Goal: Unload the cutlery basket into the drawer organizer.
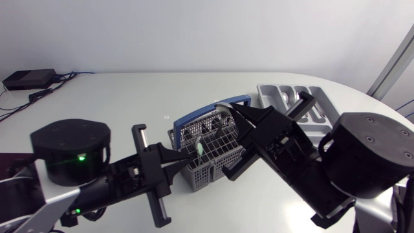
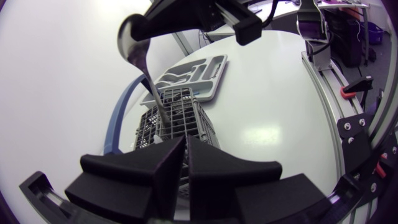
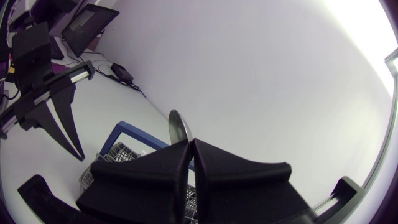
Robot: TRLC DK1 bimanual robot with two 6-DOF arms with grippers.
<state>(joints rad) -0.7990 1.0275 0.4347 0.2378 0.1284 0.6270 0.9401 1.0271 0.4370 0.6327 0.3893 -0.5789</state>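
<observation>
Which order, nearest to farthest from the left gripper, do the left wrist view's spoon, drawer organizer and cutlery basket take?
1. The cutlery basket, directly at the left gripper.
2. The spoon, rising out of the basket.
3. The drawer organizer, beyond the basket.

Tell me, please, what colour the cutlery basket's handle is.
The handle is blue, clearest in the head view.

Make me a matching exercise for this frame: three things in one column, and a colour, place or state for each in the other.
1. spoon
2. basket handle
3. drawer organizer

A. blue
B. lying beyond the cutlery basket, on the right arm's side
C. clamped in the right gripper

Pairs: 1-C, 2-A, 3-B.
</observation>
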